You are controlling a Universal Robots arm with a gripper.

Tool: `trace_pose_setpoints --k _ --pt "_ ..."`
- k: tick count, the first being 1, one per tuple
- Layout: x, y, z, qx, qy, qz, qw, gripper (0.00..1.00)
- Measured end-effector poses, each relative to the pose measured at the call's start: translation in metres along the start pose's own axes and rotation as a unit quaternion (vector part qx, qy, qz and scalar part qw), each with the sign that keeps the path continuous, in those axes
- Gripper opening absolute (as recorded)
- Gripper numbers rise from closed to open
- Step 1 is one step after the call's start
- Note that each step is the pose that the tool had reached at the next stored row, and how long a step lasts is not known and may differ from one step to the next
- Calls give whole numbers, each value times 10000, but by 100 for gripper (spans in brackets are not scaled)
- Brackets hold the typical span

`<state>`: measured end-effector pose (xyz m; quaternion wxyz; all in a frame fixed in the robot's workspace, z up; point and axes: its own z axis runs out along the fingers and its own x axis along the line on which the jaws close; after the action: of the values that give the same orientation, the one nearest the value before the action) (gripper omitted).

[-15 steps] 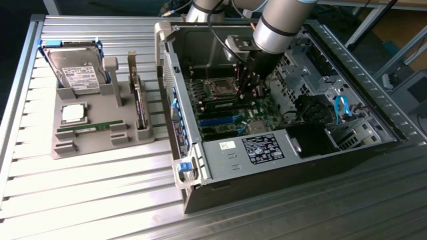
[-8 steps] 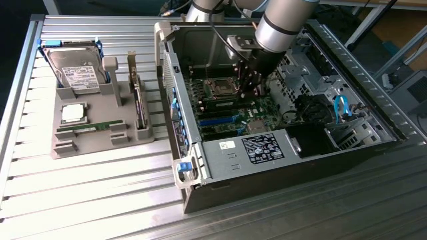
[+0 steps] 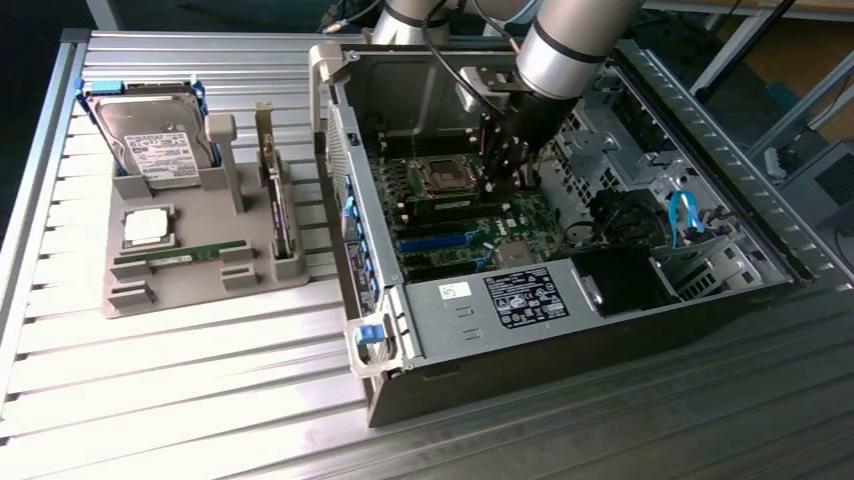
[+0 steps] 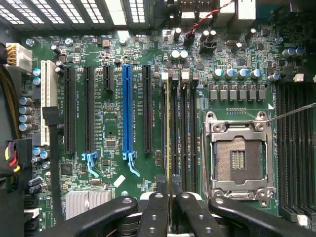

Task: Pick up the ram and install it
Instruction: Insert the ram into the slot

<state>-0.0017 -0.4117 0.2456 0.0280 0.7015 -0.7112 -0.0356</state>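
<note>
The pincer (image 4: 170, 198) is clenched on the ram (image 4: 168, 133), which it holds edge-on along a memory slot beside the empty processor socket (image 4: 239, 158) on the motherboard (image 4: 108, 113). Whether the stick sits in the slot cannot be told. In the exterior view the arm reaches down into the open case (image 3: 561, 300) on the ribbed tabletop (image 3: 200, 400). On that view's left, well apart, a grey tray (image 3: 200, 290) carries a hard drive (image 3: 154, 140).
</note>
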Motion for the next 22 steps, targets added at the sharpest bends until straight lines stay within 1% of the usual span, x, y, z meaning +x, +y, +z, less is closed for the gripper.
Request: trace_pose_setpoints --k 1,2,3,4,5,14,17,22 --pt "0 -13 -2 -54 2 0 10000 13" --pt "0 -28 -4 -126 3 1 9999 13" --pt "0 -37 -4 -167 3 1 9999 13" --pt "0 -43 -5 -201 4 2 9998 13" --pt "0 -46 -6 -214 5 2 9998 13" --pt "0 -26 0 -215 3 1 9998 13" --pt "0 -25 32 -214 3 2 9998 13" --pt "1 -26 50 -215 5 2 9998 13"
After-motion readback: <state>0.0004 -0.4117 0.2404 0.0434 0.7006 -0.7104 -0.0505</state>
